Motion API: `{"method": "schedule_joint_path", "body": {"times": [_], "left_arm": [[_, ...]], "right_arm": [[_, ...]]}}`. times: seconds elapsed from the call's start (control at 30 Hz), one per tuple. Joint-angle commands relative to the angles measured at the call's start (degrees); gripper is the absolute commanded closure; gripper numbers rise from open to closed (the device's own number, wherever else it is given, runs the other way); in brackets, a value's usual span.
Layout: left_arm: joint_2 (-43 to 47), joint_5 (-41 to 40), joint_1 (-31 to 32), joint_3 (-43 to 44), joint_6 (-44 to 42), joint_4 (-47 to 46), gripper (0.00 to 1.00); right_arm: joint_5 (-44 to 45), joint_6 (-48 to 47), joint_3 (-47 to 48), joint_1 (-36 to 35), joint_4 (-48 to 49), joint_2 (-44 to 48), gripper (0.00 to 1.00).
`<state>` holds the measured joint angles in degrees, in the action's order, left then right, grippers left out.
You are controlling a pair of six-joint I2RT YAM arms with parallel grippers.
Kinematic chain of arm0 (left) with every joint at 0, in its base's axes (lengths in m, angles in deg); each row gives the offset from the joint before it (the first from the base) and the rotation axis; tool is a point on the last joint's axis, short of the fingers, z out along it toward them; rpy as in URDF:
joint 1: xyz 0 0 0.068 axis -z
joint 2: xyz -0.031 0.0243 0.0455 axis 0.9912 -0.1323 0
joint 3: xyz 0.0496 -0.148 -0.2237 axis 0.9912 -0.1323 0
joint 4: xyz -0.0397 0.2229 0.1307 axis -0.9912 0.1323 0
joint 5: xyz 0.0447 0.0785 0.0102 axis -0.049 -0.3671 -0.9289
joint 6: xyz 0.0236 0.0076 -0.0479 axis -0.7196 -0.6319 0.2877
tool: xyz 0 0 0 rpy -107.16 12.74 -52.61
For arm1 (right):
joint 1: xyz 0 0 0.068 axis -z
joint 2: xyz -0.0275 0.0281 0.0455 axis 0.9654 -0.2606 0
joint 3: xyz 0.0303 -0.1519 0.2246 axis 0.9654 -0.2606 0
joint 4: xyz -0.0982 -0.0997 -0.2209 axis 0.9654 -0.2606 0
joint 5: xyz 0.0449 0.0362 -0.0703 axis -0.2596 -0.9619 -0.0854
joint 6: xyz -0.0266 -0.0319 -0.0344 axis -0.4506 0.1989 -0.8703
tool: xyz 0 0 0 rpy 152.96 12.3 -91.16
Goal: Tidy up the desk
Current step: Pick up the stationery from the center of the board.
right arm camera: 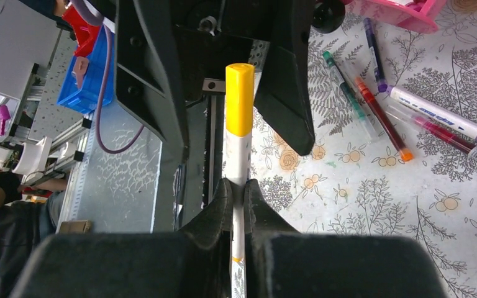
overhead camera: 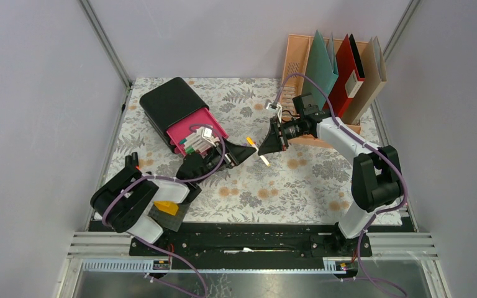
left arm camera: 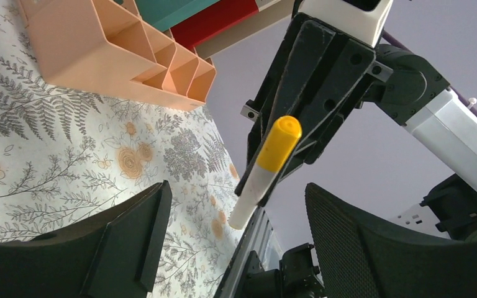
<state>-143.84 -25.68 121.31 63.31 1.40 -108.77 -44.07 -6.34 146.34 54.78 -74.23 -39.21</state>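
The left gripper point(overhead camera: 247, 151) is released, its fingers flanking the cap of a yellow-capped white marker point(left arm camera: 277, 144) without touching it. The right gripper point(right arm camera: 238, 186) clenches the marker's barrel above the desk point(overhead camera: 298, 180). A peach file rack point(overhead camera: 298, 56) stands at the desk's far edge.

Tabletop point(overhead camera: 298, 180): matt printed cloth. File rack point(left arm camera: 118, 56), upper left: smooth peach plastic. Marker point(left arm camera: 263, 172), centre: glossy yellow cap, white barrel. Jaws: matt black plastic, finely textured.
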Motion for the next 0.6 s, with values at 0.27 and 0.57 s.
{"method": "schedule_joint_path", "body": {"times": [0.27,0.57], "left_arm": [[-5.24,-0.96,0.9,4.33,1.94,-9.35,0.36],[-7.08,0.25,0.9,6.05,2.04,-10.34,0.54]], "right_arm": [[-4.03,1.15,-0.27,0.08,1.12,1.78,1.0],[-4.13,1.23,-0.35,0.03,1.12,1.51,1.0]]}}
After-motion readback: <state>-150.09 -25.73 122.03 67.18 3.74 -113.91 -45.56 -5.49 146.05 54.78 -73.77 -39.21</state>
